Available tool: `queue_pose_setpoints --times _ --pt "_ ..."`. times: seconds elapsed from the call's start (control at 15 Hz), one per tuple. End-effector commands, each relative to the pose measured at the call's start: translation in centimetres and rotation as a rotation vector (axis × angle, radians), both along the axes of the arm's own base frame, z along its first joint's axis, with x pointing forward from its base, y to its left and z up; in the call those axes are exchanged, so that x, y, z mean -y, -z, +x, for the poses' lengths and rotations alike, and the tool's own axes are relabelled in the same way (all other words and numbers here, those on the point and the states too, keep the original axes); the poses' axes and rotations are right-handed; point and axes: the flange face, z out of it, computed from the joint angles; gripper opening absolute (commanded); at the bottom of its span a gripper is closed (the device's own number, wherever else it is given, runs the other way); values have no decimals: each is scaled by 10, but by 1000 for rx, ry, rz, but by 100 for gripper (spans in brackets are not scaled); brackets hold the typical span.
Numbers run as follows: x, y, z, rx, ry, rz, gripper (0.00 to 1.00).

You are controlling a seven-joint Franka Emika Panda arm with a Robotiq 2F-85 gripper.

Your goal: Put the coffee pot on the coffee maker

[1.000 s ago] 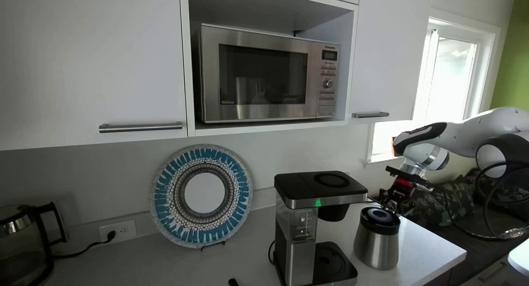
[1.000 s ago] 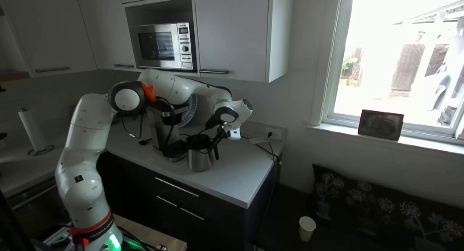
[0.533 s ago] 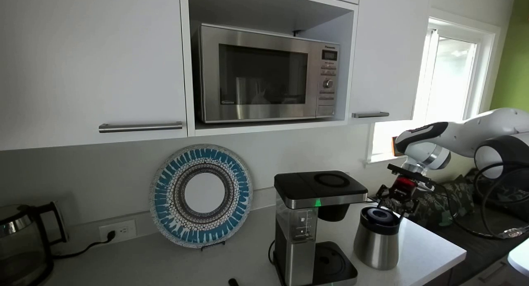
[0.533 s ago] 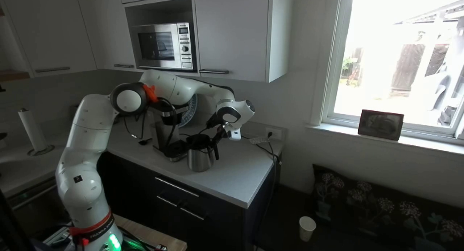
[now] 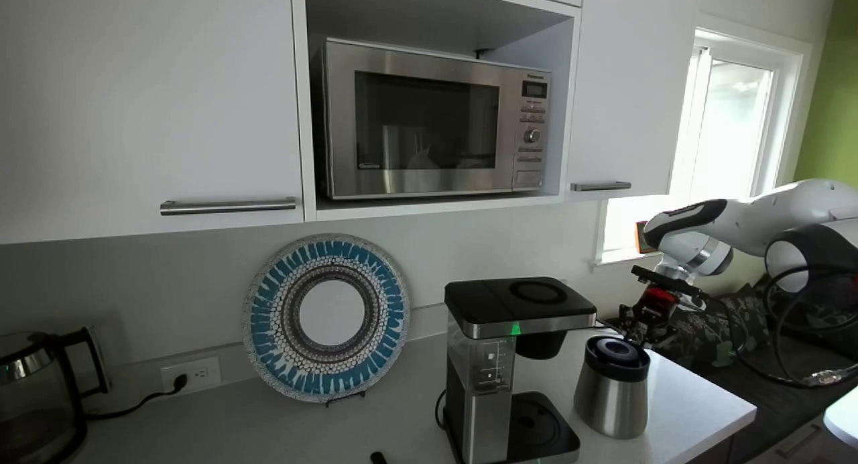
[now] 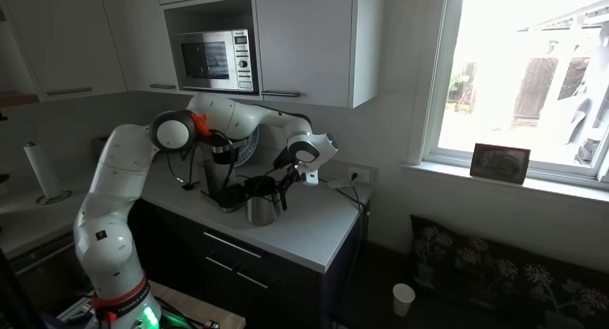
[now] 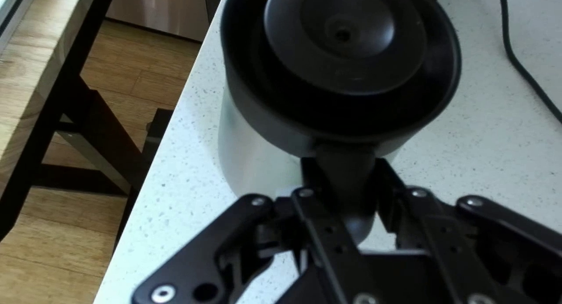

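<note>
The coffee pot (image 5: 611, 403), brushed steel with a black lid, stands upright on the counter beside the coffee maker (image 5: 488, 420). The pot also shows in an exterior view (image 6: 262, 211) and fills the top of the wrist view, where I see its black lid (image 7: 347, 71) from above. My gripper (image 7: 344, 168) has one finger on each side of the pot's dark handle (image 7: 347, 181), and both look pressed against it. In an exterior view the gripper (image 5: 635, 340) is partly behind the pot. The coffee maker's black base plate (image 5: 536, 427) holds nothing.
A clear glass kettle (image 5: 33, 410) stands at the counter's far end. A round patterned plate (image 5: 275, 310) leans on the wall. The microwave (image 5: 429, 122) sits in the cabinet above. A black cord (image 7: 511, 53) lies on the counter (image 7: 175, 233), whose edge is close to the pot.
The jaws stood wider apart half a second ago and are now closed in on the handle. The arm has shifted slightly right and down in both exterior views. The pot stands in nearly the same place.
</note>
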Motion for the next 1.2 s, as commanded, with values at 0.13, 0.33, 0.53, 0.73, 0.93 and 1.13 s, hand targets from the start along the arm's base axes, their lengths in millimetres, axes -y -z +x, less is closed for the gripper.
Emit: queue_pose_setpoints --times 0.13,0.33,0.53,0.73,0.93,1.13 --pt "8 2 1 7 -9 42 8" --pt "8 2 1 12 -7 71 8" --pt "5 0 0 20 7 111 8" --pt "3 -3 0 19 27 144 8" --pt "0 -5 2 18 26 169 8" --pt "-2 -6 3 14 31 195 8"
